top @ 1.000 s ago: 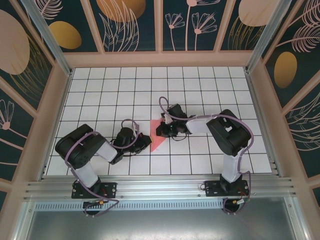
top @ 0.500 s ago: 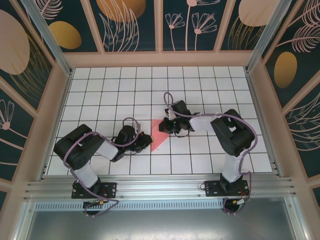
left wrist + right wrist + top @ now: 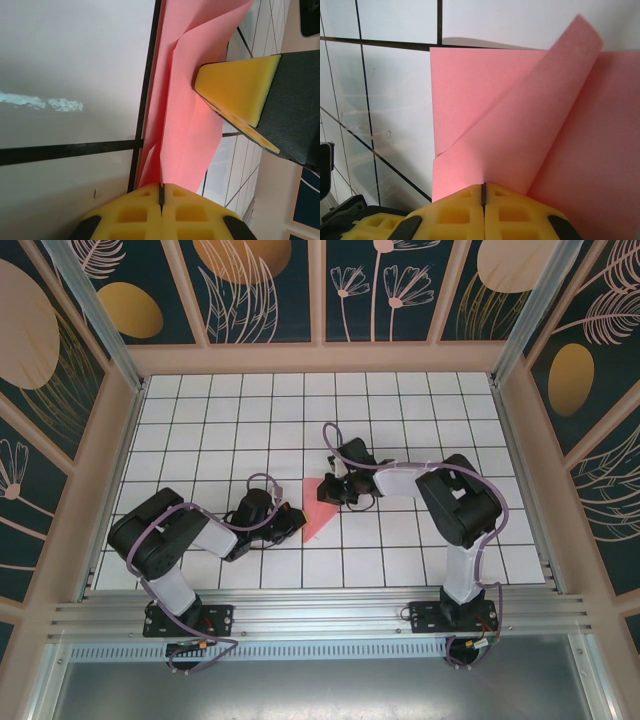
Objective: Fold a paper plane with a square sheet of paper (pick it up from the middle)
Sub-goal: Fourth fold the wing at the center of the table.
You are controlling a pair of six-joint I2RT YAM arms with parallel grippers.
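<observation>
**Salmon-pink square sheet of thin paper held at left, pressed at right**

Lies creased on white grid-tiled counter, between both arms. Pinched at its left edge by clenched left jaws, yellow foam pads pressed together on a fold. Curls up at the far right, one flap lifted off the tiles, clenched right jaws pressing on it.

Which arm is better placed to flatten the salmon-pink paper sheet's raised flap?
Probably right: right gripper is shut and presses on the curled flap of the salmon-pink paper sheet; left gripper pinches another edge.
</observation>
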